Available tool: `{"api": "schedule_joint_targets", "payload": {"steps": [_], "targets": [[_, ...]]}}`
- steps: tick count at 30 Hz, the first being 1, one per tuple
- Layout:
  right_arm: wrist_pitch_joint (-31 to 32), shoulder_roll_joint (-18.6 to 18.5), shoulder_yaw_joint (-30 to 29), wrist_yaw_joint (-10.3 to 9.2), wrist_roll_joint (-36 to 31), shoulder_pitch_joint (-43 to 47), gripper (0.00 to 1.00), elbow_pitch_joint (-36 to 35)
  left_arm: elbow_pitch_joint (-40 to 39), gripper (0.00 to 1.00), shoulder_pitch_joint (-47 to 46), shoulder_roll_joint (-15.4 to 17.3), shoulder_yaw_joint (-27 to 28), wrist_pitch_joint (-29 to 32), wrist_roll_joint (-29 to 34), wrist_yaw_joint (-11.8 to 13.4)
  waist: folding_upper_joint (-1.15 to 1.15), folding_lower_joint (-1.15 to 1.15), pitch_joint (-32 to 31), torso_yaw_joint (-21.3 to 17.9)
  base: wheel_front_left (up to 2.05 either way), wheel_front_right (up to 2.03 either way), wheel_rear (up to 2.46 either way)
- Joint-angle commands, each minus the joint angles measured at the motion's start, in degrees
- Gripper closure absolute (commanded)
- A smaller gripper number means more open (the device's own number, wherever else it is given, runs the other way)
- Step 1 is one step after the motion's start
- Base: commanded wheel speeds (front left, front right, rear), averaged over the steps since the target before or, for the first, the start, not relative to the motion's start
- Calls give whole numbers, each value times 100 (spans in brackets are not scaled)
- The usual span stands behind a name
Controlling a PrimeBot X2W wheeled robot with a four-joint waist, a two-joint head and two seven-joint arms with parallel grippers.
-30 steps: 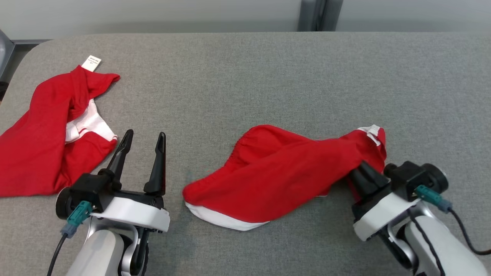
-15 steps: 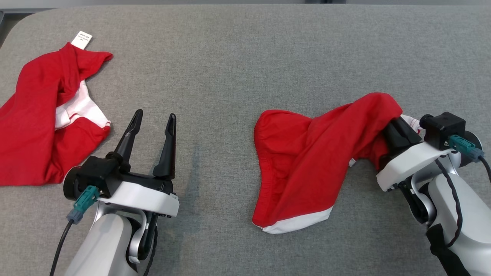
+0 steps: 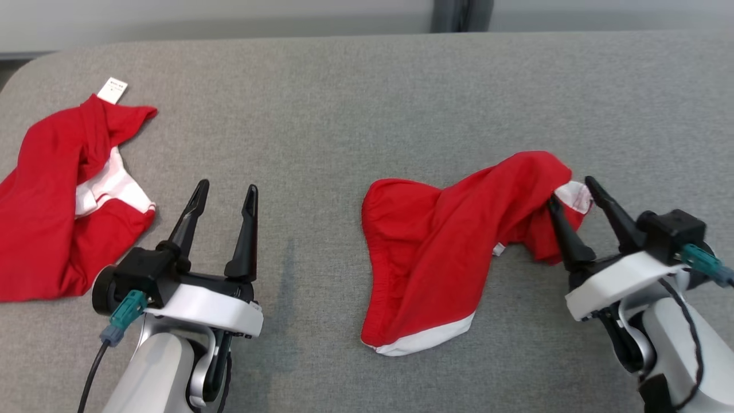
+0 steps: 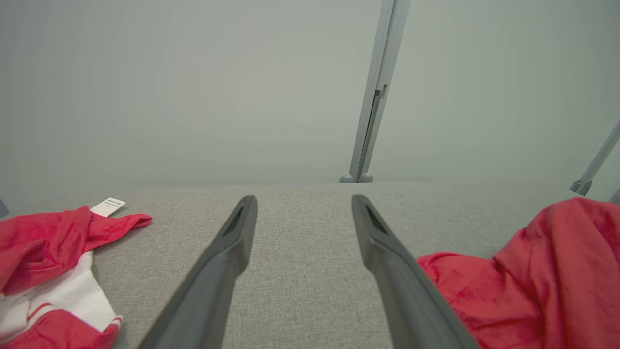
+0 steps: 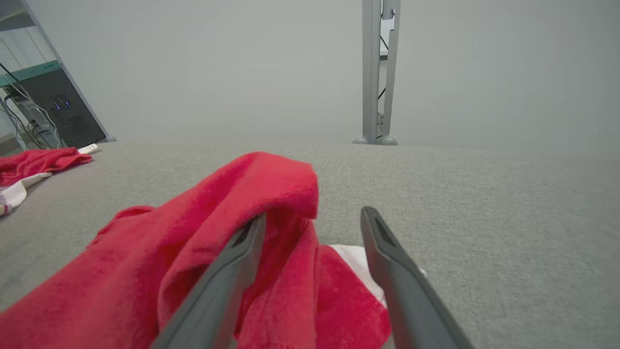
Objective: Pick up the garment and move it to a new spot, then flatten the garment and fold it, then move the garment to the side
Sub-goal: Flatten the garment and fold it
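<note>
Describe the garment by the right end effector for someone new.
On the grey table, look right of centre, beside the right end effector. The garment is a bunched red heap touching it; the other red garment lies far left and carries a white tag.

nothing here can be read outright. a white paper tag (image 3: 112, 90) juts from the top corner of the far-left red garment (image 3: 46, 212); it carries a few lines of dark print, too small to make out. in the right wrist view, a dark cabinet (image 5: 65, 114) at the far left shows small blue lit characters, blurred beyond reading. a little white scrap (image 3: 499, 249) peeks from under the middle red garment (image 3: 436, 246); whether it bears print cannot be told.
</note>
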Motion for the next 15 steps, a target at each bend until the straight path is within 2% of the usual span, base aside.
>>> {"api": "schedule_joint_targets", "payload": {"steps": [1,8,15], "targets": [[-37,-37,-164,1,-45,180,0,-201,4,0,77,24,33,-26,7,-3,0,0,-122,-80,0,0,0],[-35,144,-998,1,-508,749,0,-1290,-23,0,320,68,88,-20,37,42,0,0,-432,-227,0,0,0],[-36,327,-1206,1,-853,1197,0,-1779,-81,0,628,130,61,-16,90,133,0,0,-741,-319,0,0,0]]}}
